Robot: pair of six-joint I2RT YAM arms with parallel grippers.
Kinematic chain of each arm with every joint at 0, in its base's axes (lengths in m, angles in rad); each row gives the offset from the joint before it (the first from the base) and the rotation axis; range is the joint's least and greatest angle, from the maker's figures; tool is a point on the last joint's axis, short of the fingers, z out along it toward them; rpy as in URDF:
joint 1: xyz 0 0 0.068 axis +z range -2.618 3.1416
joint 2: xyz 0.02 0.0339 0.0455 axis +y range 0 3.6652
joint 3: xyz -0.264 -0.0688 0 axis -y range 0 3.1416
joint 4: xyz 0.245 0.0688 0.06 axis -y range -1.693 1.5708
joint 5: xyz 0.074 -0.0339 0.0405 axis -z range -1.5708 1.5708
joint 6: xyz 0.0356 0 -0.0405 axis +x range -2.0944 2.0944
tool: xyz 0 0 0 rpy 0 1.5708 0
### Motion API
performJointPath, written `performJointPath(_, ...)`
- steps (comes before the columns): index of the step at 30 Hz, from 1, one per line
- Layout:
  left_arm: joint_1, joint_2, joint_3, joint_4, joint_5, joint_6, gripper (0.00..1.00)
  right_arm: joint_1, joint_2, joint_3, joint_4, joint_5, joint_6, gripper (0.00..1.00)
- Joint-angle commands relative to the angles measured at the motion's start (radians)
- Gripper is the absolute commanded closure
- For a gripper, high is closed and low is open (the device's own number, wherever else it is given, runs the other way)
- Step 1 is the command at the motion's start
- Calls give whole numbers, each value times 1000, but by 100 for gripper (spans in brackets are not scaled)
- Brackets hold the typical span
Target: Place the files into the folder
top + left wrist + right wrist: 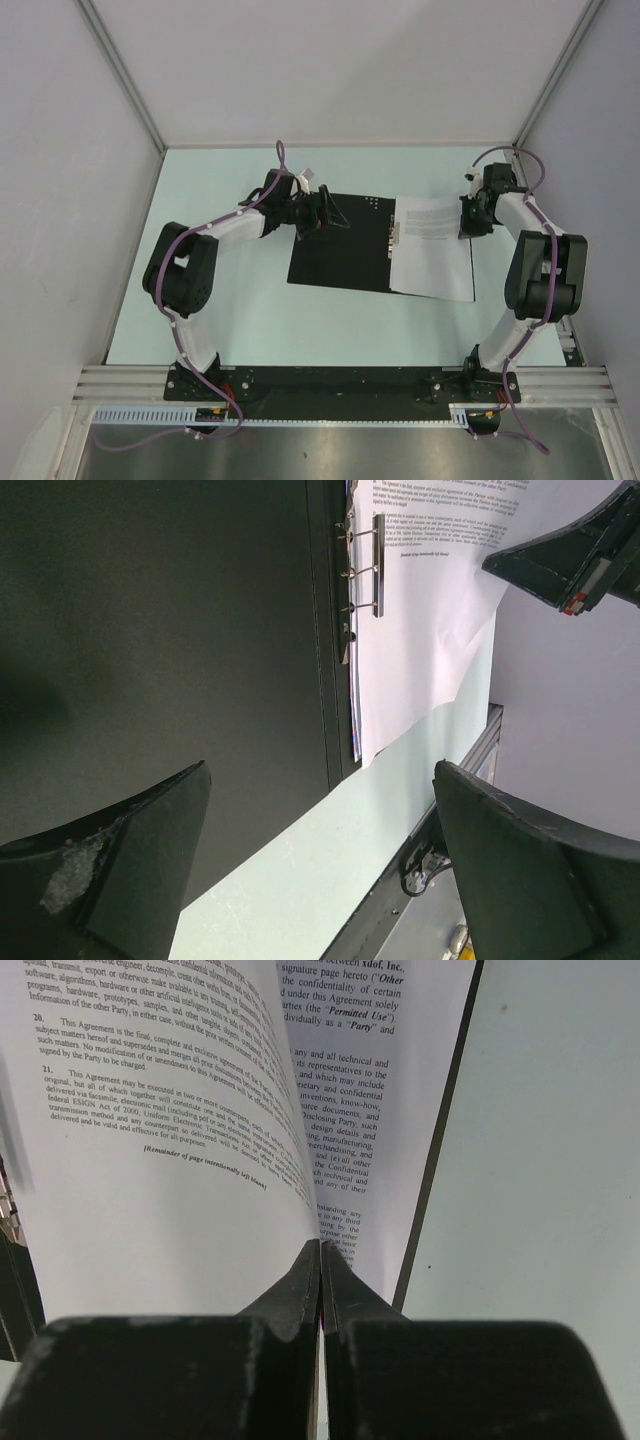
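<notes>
Top view: the folder lies open, with the files on its right half. The left gripper hangs over the left leaf. The right gripper is at the sheets' outer edge.

Left wrist: jaws wide, holding nothing; the spine clip lies ahead.

Right wrist: jaws closed, apparently pinching the raised top sheet.

Judgement: seating step. Next, lay the sheet flat, release it, then close the cover.

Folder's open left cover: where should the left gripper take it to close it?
Probably its free left edge, approached low from the left. The cover lies flat, black inside up, hinged at the spine clip, so only that thin edge can be pinched. The open left gripper hangs above it.
</notes>
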Motion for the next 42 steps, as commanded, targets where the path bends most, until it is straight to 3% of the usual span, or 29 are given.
performJointPath(1,1,-23,-1,32,25,-14,1,-7,18,48,40,-32,19,100)
performJointPath(11,1,-21,-1,30,22,-14,0,25,39,60,56,-28,22,100)
performJointPath(14,1,-23,-1,30,25,-16,0,40,38,62,60,0,16,92)
performJointPath(21,1,-24,-2,32,28,-16,0,85,35,62,79,94,20,65)
performJointPath(25,1,-26,-2,33,28,-16,0,92,32,62,83,162,25,55)
performJointPath(31,1,-32,-2,33,28,-14,0,91,-17,60,57,415,57,34)
performJointPath(36,1,-32,-2,33,34,-16,0,108,-102,59,31,555,85,0)
performJointPath(38,1,-33,-2,36,36,-19,0,137,-147,52,37,592,106,0)
performJointPath(39,1,-35,-4,39,38,-19,0,160,-161,46,45,577,135,0)
performJointPath(42,1,-42,-5,42,38,-24,0,163,-168,31,152,239,189,0)
